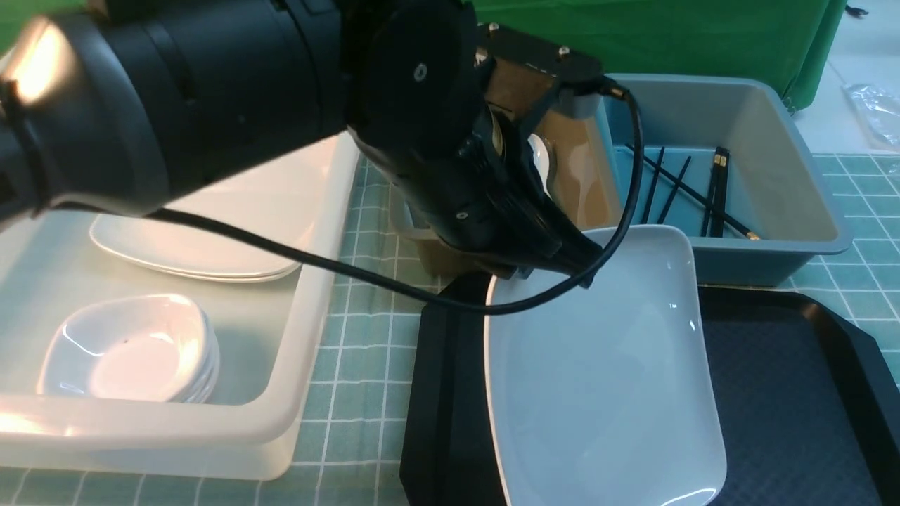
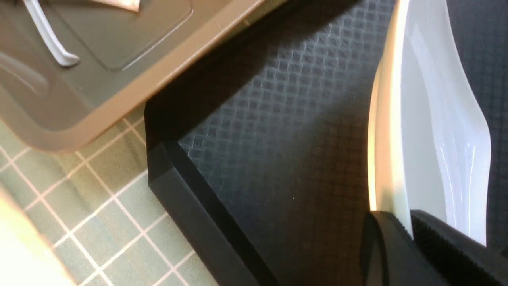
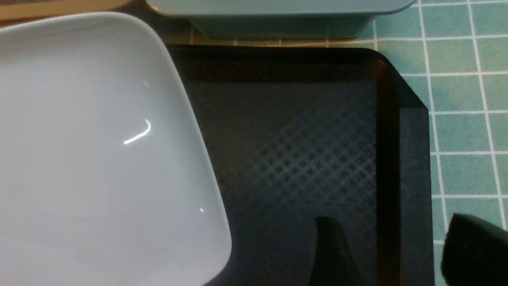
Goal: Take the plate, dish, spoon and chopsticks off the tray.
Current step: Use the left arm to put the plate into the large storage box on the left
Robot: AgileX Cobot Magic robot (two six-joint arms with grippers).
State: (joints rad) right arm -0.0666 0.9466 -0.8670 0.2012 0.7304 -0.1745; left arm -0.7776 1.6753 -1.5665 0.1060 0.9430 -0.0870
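Observation:
The large white plate (image 1: 605,365) is held up over the left part of the black tray (image 1: 780,393), and its far edge looks raised. My left gripper (image 1: 555,270) is shut on the rim at the plate's far left corner; the left wrist view shows both fingers (image 2: 436,238) pinching the plate (image 2: 428,119) above the tray floor (image 2: 278,139). My right gripper (image 3: 389,220) is open, its fingers high above the table, holding nothing. The chopsticks (image 1: 714,190) lie in the blue tub (image 1: 773,140). A white spoon (image 1: 540,158) rests in the brown tub, partly hidden by my arm.
A translucent white tub (image 1: 309,337) on the left holds flat plates (image 1: 183,246) and stacked small dishes (image 1: 133,351). The brown tub (image 2: 119,59) stands just beyond the tray's far left corner. A green checked mat (image 1: 365,337) covers the table.

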